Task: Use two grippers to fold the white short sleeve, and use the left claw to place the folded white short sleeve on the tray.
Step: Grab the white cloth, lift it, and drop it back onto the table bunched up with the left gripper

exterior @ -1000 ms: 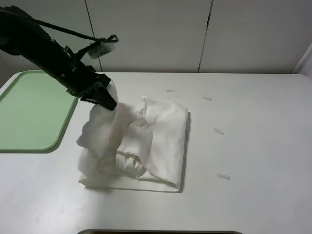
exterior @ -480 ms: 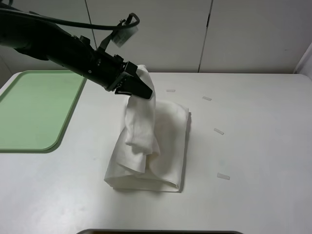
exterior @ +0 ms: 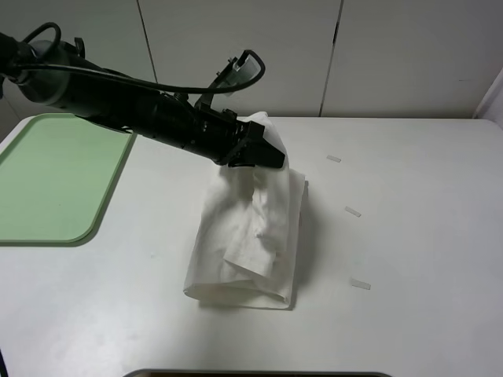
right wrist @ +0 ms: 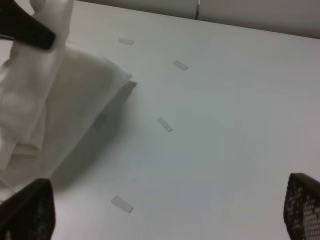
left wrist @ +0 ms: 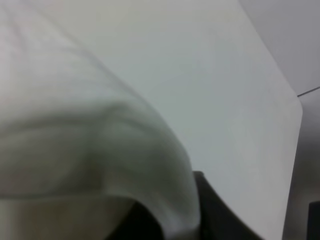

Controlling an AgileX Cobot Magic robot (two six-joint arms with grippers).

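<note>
The white short sleeve (exterior: 251, 228) lies partly folded in the middle of the table, its far end pulled up. My left gripper (exterior: 271, 153) reaches in from the left and is shut on that raised fold, just above the shirt's far right part. In the left wrist view blurred white fabric (left wrist: 100, 145) fills the left and lower left of the picture, with a dark fingertip (left wrist: 212, 215) showing under it. My right gripper (right wrist: 165, 220) is open and empty, hanging over bare table to the right of the shirt (right wrist: 65, 100). The pale-green tray (exterior: 47, 181) lies empty at the far left.
Small white tape strips (exterior: 352, 211) lie on the table right of the shirt, also seen from the right wrist as tape strips (right wrist: 165, 124). The left arm's black cable (exterior: 118, 75) loops above it. White cabinet doors stand behind the table.
My left gripper has carried the shirt's lifted edge from the left side, up and to the right, over the shirt's right half. The bundle is now narrower. The right gripper has stayed open.
</note>
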